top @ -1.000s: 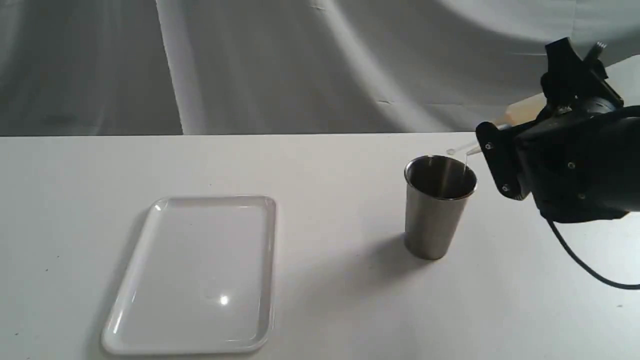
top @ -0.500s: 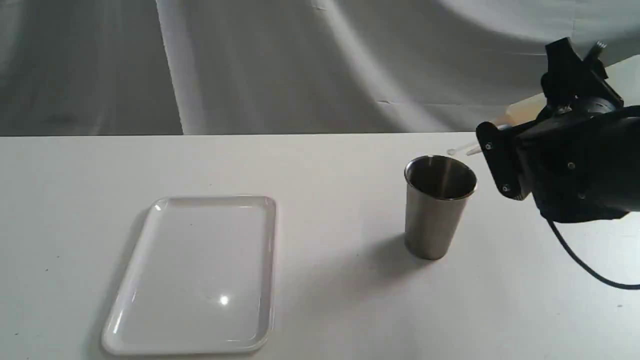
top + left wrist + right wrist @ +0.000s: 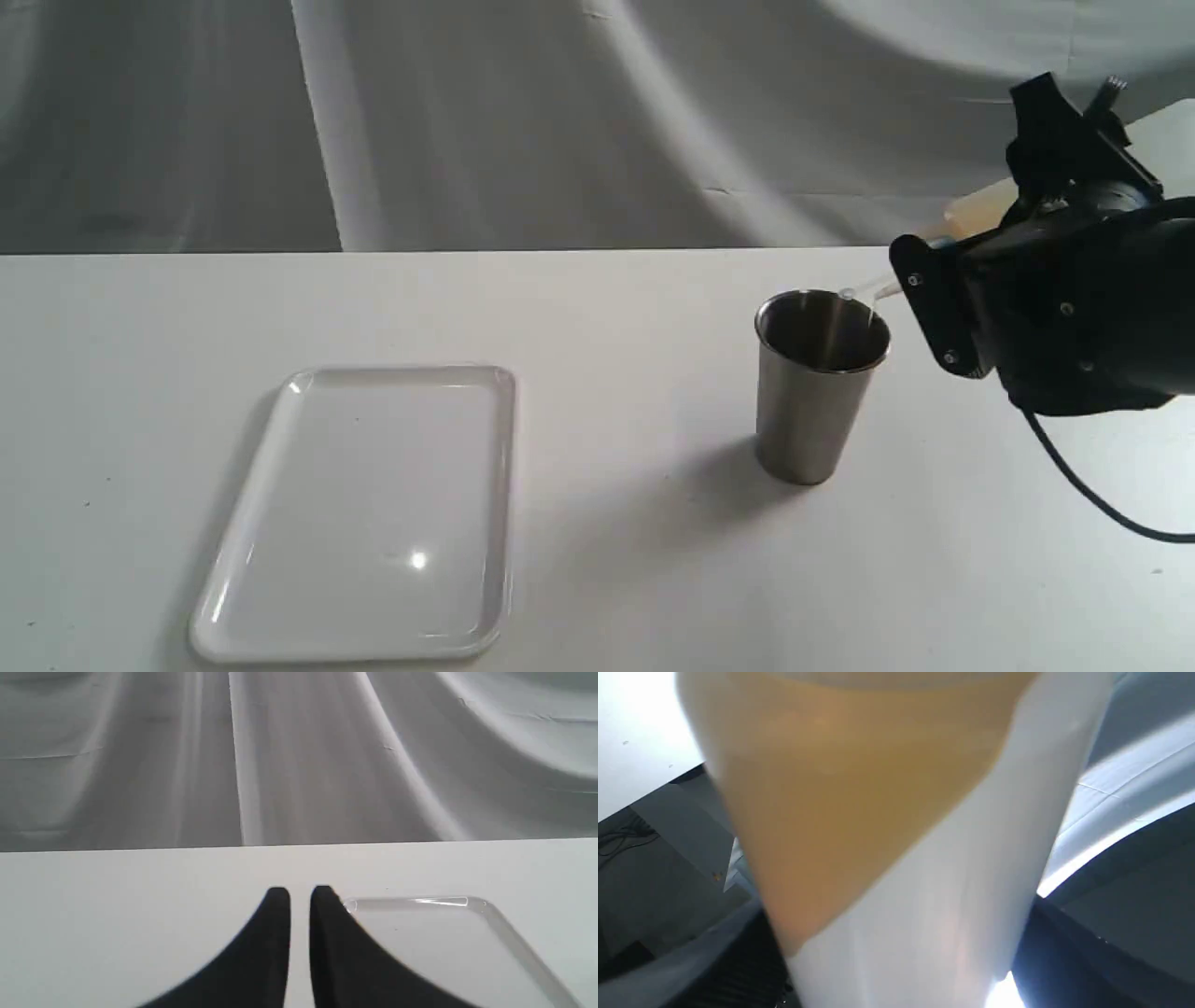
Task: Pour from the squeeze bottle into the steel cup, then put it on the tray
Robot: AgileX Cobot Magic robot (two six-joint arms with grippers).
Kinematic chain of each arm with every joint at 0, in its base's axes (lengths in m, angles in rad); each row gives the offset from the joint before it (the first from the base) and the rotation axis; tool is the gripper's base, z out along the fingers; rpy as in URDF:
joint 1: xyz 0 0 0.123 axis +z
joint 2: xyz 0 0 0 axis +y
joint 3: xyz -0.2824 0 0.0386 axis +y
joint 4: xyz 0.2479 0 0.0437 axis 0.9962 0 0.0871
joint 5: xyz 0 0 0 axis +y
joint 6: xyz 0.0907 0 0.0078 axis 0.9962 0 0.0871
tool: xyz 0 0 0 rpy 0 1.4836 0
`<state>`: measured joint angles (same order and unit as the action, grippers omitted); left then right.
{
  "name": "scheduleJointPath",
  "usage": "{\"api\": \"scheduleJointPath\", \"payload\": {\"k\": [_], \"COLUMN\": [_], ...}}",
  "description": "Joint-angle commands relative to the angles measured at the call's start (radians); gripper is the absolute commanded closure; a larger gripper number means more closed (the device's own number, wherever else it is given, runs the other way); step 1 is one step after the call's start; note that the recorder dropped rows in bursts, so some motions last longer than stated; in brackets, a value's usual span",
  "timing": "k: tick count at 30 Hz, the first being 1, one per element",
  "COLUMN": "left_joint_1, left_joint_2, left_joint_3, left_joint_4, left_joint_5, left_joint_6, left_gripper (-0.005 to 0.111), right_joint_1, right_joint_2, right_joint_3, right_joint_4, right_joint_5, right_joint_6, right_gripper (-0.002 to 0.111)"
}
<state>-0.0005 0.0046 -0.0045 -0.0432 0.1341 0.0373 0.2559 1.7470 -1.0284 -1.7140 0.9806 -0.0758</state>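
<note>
1. While the right gripper [image 3: 938, 271] clamps the bottle [image 3: 976, 210] round its body at the right of the frame, the bottle lies tipped almost on its side. The nozzle is lowest and aimed left, so the amber liquid runs toward the tip.
2. The nozzle tip sits just over the far right rim of the cup [image 3: 817, 383], which stands upright on the table [image 3: 607, 308], right of centre. A faint thread seems to drop from the tip inside the rim; it is too thin to be sure.
3. Right wrist view: the bottle fills the frame, its amber liquid pooled to one side with a slanted surface, which agrees with the tilt. Plenty remains.
4. Judgement: the pouring step is in hand; placing has not yet begun.
5. The tray [image 3: 373, 504] lies flat at lower left, well apart from the cup, with nothing on it. It is presumably the landing spot.
6. The left gripper [image 3: 300, 896] is held well above the table beside a tray corner, jaws drawn nearly together and holding nothing, out of the pour's way.
</note>
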Motion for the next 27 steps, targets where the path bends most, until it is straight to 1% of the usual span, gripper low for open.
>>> {"api": "scheduleJointPath", "payload": {"k": [1, 5, 10, 14, 21, 27], "left_joint_1": [0.001, 0.001, 0.001, 0.001, 0.001, 0.001], "left_joint_2": [-0.005, -0.005, -0.005, -0.005, -0.005, -0.005], "left_joint_3": [0.004, 0.004, 0.004, 0.004, 0.004, 0.004], "left_joint_4": [-0.003, -0.003, -0.003, -0.003, -0.003, -0.003], "left_joint_5": [-0.002, -0.002, -0.002, -0.002, -0.002, -0.002], "left_joint_6": [-0.003, -0.002, -0.002, -0.002, -0.005, -0.005], "left_gripper": [0.098, 0.098, 0.098, 0.098, 0.098, 0.098], "right_joint_1": [0.004, 0.004, 0.004, 0.004, 0.004, 0.004], "right_joint_2": [-0.009, -0.009, -0.009, -0.009, -0.009, -0.009], "right_joint_3": [-0.009, -0.009, -0.009, -0.009, -0.009, -0.009], "right_joint_4": [-0.030, -0.030, -0.030, -0.030, -0.030, 0.044], "right_joint_5": [0.026, 0.026, 0.026, 0.026, 0.026, 0.023], "right_joint_6": [-0.001, 0.007, 0.084, 0.233, 0.597, 0.814], "right_gripper": [0.060, 0.060, 0.060, 0.060, 0.060, 0.060]}}
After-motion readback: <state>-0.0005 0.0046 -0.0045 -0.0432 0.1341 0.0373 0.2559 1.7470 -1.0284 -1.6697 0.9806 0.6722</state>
